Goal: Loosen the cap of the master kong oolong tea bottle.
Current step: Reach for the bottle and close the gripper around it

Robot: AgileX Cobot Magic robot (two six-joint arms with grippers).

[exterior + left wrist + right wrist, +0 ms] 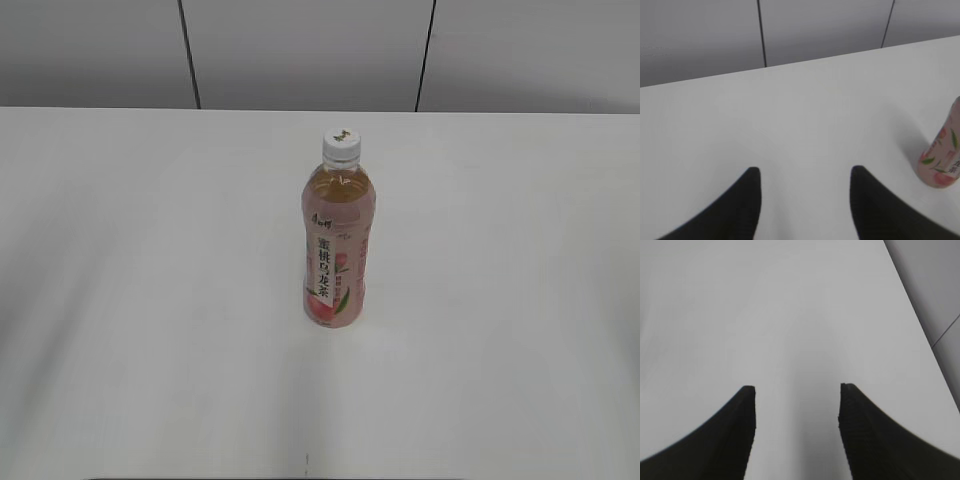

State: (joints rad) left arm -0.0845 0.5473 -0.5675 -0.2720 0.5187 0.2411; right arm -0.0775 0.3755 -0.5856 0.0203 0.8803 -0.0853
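Observation:
The master kong oolong tea bottle (338,250) stands upright in the middle of the white table, pink label with a white strip of characters facing me. Its white cap (341,145) sits on top. In the left wrist view only the bottle's lower part (942,162) shows at the right edge. My left gripper (805,172) is open and empty over bare table, well to the left of the bottle. My right gripper (797,389) is open and empty over bare table; the bottle is out of its view. Neither gripper shows in the exterior view.
The white table (130,300) stretches wide on both sides of the bottle. A grey panelled wall (300,50) runs behind its far edge. The right wrist view shows the table's edge and the wall (935,285) at upper right.

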